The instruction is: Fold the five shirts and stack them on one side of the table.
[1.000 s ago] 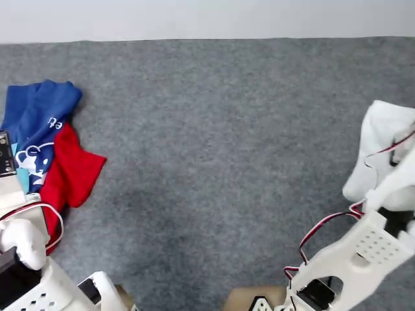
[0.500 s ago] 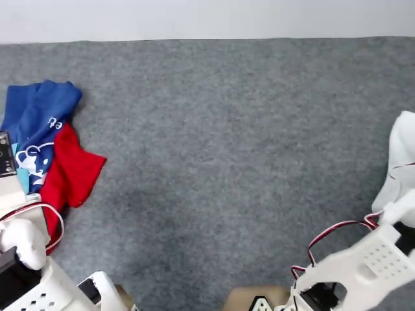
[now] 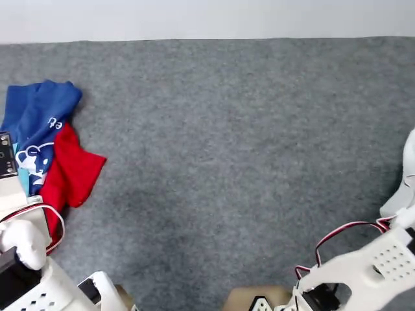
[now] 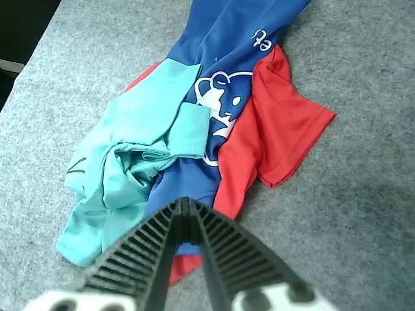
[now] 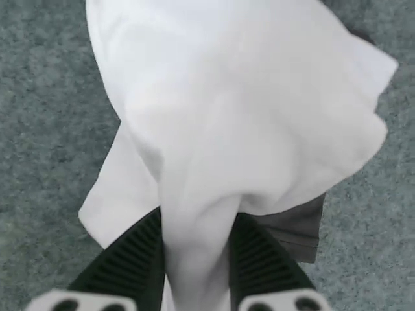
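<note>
**Soft goods: loose heap at left, white shirt in the right grip**

At the table's left edge we find three shirts heaped unfolded. A crumpled teal shirt (image 4: 139,139) laps one sleeve over a blue shirt (image 4: 220,52) with white print. The blue shirt in turn lies over a red shirt (image 4: 282,129), whose sleeve splays toward the centre. The left gripper (image 4: 186,207) hangs above the heap's near end, its ribbed jaws closed together on nothing.

All three shirts are thin knit, limp and light. We judge that they will sag and bunch from any single hold, so shoulder seams or hem corners are the places to take them.

The grey table cover (image 3: 227,129) is felt-like, and we expect it to drag on cloth rather than let it slide.

At the right edge the white shirt (image 5: 240,110) falls in soft rounded folds. The right gripper (image 5: 194,223) is clamped on a gathered bunch of it. A darker grey cloth edge (image 5: 292,227) shows beneath, and we cannot tell what it is.
</note>
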Controlling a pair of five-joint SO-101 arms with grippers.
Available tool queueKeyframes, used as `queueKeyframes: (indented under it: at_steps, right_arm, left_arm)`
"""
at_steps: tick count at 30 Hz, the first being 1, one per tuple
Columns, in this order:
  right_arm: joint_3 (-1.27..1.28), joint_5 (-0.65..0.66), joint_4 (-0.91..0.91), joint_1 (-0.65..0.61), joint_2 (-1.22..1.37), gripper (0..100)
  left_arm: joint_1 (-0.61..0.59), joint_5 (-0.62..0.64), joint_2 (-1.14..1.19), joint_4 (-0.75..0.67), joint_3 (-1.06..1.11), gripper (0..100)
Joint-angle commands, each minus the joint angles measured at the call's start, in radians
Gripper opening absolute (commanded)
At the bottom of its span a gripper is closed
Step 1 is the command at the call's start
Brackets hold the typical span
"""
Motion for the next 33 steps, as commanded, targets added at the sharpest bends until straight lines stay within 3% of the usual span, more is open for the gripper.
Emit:
queueKeyframes:
  at_steps: [1, 9, 19, 23, 33]
  right_arm:
    - [-0.012, 0.035, -0.062, 0.015, 0.018, 0.9]
    - [-0.012, 0.066, -0.213, 0.054, 0.088, 6.3]
    - [-0.011, 0.137, -0.24, 0.102, 0.099, 10.8]
    - [-0.012, 0.133, -0.225, 0.102, 0.09, 22.7]
    - [-0.227, 0.112, -0.012, 0.056, 0.099, 22.7]
  left_arm:
    - [-0.006, -0.008, -0.009, 0.003, -0.01, 0]
    - [-0.006, -0.008, -0.009, 0.003, -0.01, 0]
    - [-0.006, -0.008, -0.009, 0.003, -0.01, 0]
    - [-0.006, -0.008, -0.009, 0.003, -0.01, 0]
    - [-0.006, -0.008, -0.009, 0.003, -0.004, 0]
